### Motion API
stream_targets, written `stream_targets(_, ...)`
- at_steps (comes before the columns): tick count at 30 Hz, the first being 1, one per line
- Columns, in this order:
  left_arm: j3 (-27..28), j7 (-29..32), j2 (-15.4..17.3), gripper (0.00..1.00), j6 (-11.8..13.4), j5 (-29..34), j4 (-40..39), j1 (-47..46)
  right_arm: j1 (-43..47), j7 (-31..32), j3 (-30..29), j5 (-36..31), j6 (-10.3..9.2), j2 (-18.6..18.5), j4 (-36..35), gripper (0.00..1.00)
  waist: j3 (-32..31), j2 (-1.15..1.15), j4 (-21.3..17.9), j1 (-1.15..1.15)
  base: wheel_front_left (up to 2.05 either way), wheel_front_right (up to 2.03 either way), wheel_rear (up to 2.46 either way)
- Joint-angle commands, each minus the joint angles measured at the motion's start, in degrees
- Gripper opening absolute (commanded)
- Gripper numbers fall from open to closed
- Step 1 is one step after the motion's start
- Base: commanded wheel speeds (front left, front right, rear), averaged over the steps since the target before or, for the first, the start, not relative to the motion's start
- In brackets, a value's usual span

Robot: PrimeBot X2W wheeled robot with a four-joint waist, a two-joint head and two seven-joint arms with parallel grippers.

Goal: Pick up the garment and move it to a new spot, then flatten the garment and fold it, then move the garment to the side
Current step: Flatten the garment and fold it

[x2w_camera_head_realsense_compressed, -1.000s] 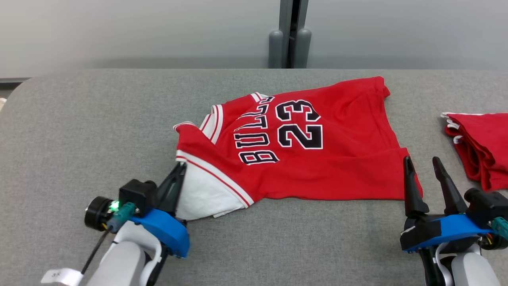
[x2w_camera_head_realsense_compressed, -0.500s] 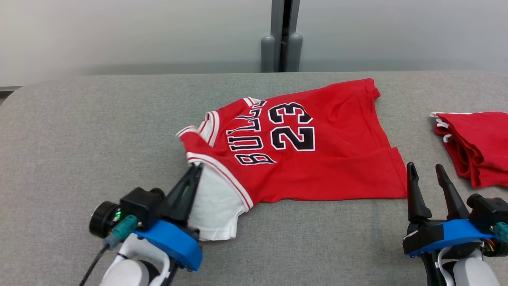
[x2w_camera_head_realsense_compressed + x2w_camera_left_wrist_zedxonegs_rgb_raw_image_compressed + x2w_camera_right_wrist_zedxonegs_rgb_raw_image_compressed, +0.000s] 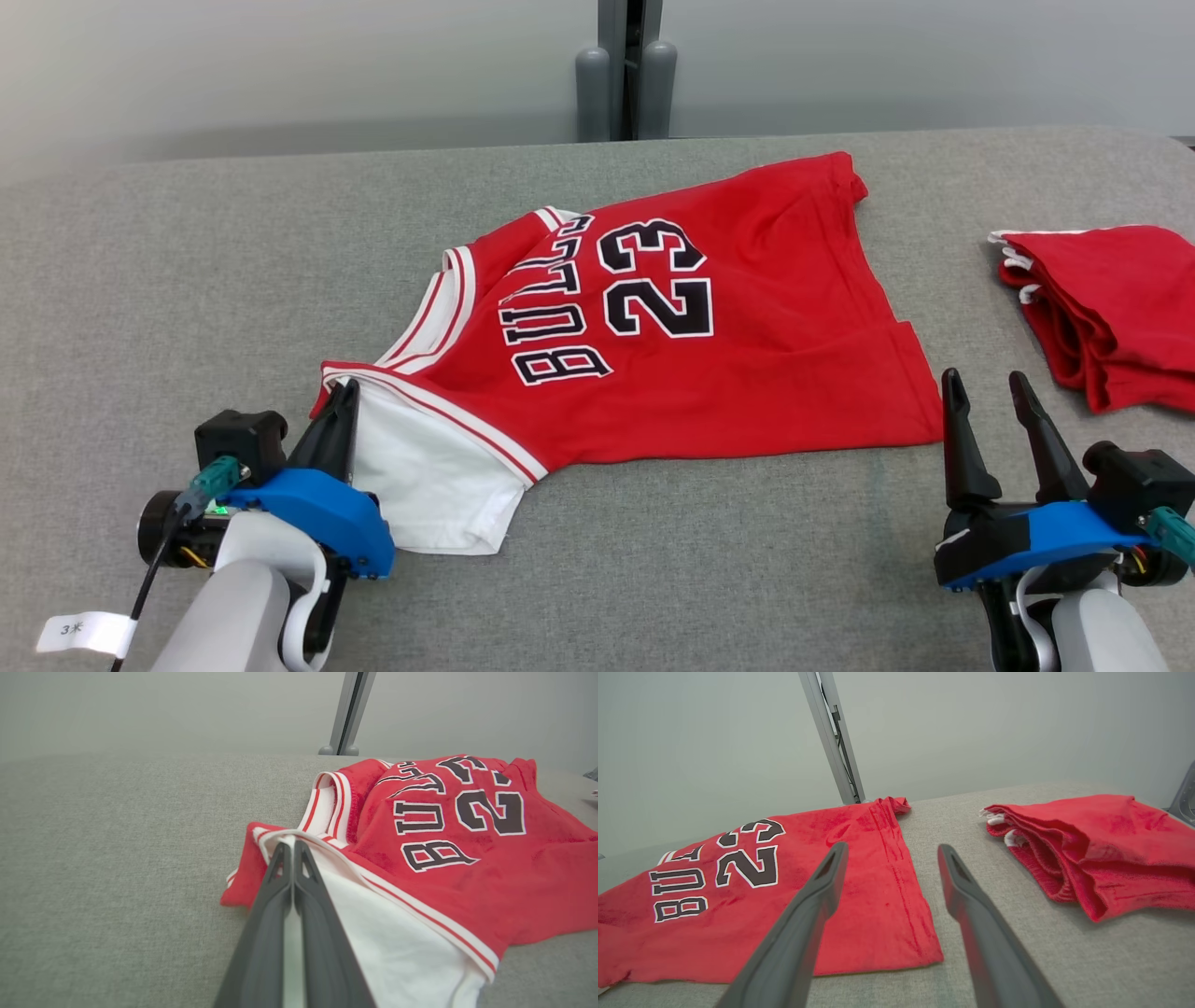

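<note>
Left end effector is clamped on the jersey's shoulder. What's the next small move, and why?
Probably open the left end effector, let go of the jersey's shoulder and draw back. The left end effector pinches the shoulder alone, the white lining is turned out there, and letting go would free that arm for a fresh grip.

The red jersey (image 3: pixel 728 392) is showing "BULLS" in black, white-edged letters, with the number "23" beside it in the same style, both lying sideways in the head view. A small white tag (image 3: pixel 73 631) on a black cable (image 3: pixel 149 583) is showing a "3" followed by a character too small to read.
</note>
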Motion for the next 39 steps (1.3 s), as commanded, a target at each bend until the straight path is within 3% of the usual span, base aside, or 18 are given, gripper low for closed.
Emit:
stream_targets(1, 0.0, -1.6, 0.3, 0.00, -0.4, 0.6, 2.3, -2.3, -0.9, -0.4, 0.2, 0.0, 0.01, 0.0, 0.2, 1.00, 0.2, 0.00, -0.2, 0.00, 0.00, 0.00, 0.00)
stream_targets(2, 0.1, -2.7, -0.1, 0.21, -0.7, 0.5, 3.7, -3.0, -0.9, -0.5, 0.4, 0.1, 0.01, 0.0, 0.4, 1.00, 0.3, 0.00, -0.3, 0.00, 0.00, 0.00, 0.00)
stream_targets(3, 0.0, -4.0, -0.4, 0.57, -1.4, 0.4, 4.9, -3.7, -1.0, -0.6, 0.5, 0.1, 0.01, 0.0, 0.5, 1.00, 0.4, 0.00, -0.4, 0.00, 0.00, 0.00, 0.00)
stream_targets(4, 0.1, -5.5, -0.6, 1.00, -1.7, 0.3, 5.9, -4.2, -1.0, -0.6, 0.5, 0.2, 0.01, 0.0, 0.7, 1.00, 0.4, 0.00, -0.5, 0.00, 0.00, 0.00, 0.00)
stream_targets(12, 0.4, -12.3, -2.1, 1.00, -4.1, 1.1, 7.1, -4.8, 0.2, -1.7, 0.8, -0.2, 0.01, 0.0, 1.4, 1.00, -1.5, 0.00, 0.6, 0.00, 0.00, 0.00, 0.00)
stream_targets(23, 3.8, -12.6, -6.1, 1.00, -5.1, 3.8, -4.0, 5.3, 3.4, -3.1, 1.7, -1.5, 0.01, 0.0, 1.8, 1.00, -5.7, 0.00, 2.6, 0.00, 0.00, 0.00, 0.00)
stream_targets(31, 4.0, -12.6, -9.1, 1.00, -5.4, 4.0, -3.6, 12.7, 6.7, -3.5, 3.5, -2.3, 0.01, 0.0, 3.5, 1.00, -9.2, 0.00, 2.4, 0.00, 0.00, 0.00, 0.00)
stream_targets(39, 7.1, -12.6, -9.8, 1.00, -4.9, 4.4, -3.4, 16.1, 6.9, -3.6, 6.2, -2.1, 0.01, 0.0, 4.7, 1.00, -10.6, 0.00, 1.0, 0.00, 0.00, 0.00, 0.00)
